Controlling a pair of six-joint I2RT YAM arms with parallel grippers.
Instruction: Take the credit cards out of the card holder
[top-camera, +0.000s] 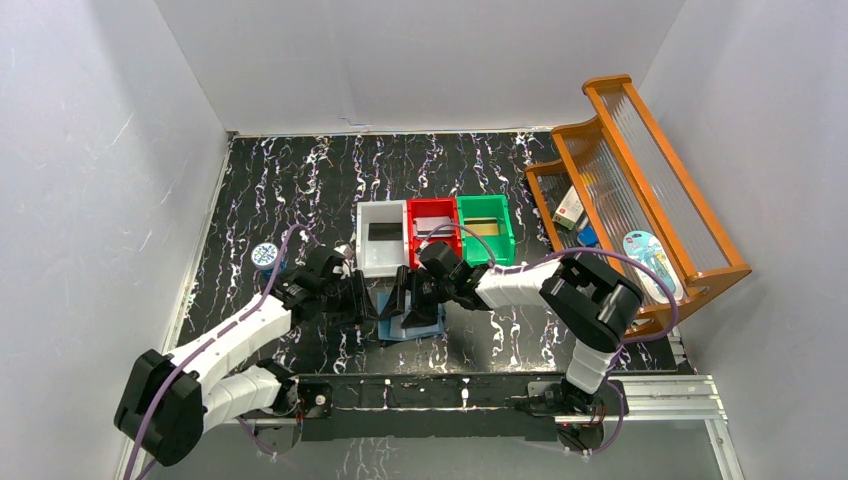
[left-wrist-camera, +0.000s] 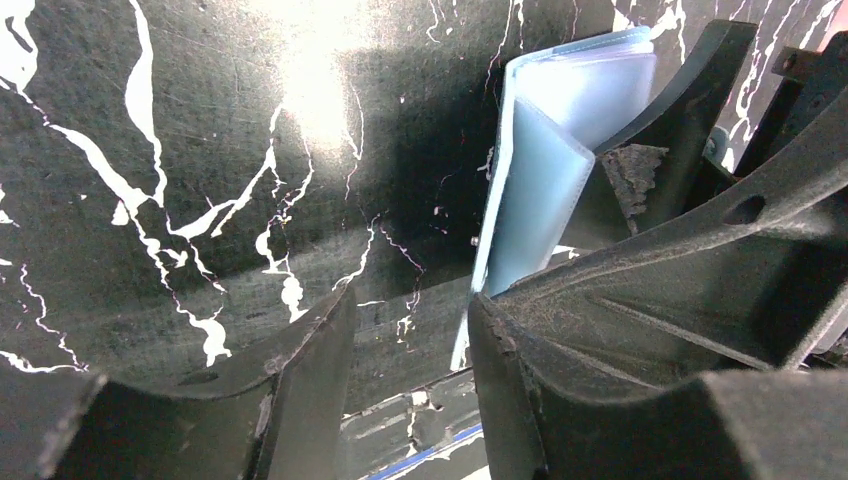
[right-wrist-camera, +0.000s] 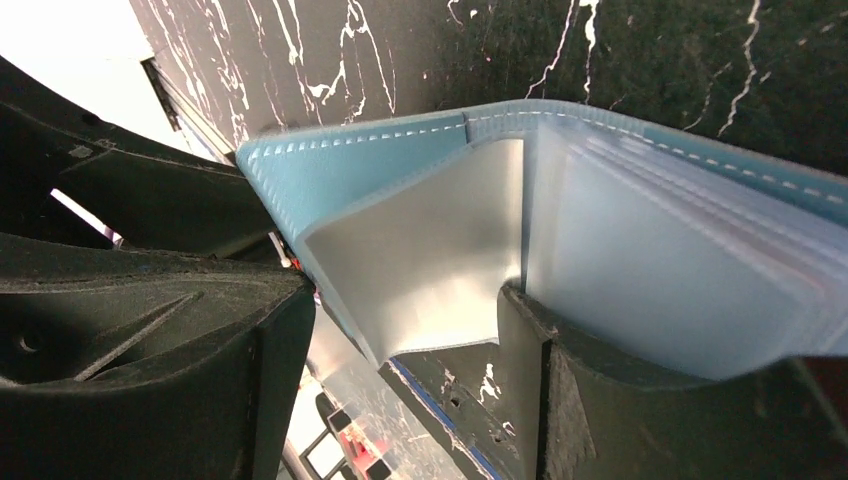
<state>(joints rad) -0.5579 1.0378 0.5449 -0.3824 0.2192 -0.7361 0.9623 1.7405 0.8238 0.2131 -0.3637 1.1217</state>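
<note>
Blue card holder (right-wrist-camera: 400, 180) sits half open on the dark table (top-camera: 300, 180), just beyond my two arms and between them. My right gripper (right-wrist-camera: 405, 292) is nearer, its fingers apart astride one of its clear leaves. My left gripper (left-wrist-camera: 410, 300) stands just beside the holder's left edge, fingers apart and empty.

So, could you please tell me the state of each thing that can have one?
Wallet: open, on the table.
Left hand: open, empty, beside the wallet.
Right hand: open, a clear pocket between its fingers.
White bin: holds a black card.
Red bin: holds a pale card.
Green bin: holds a tan card.
</note>
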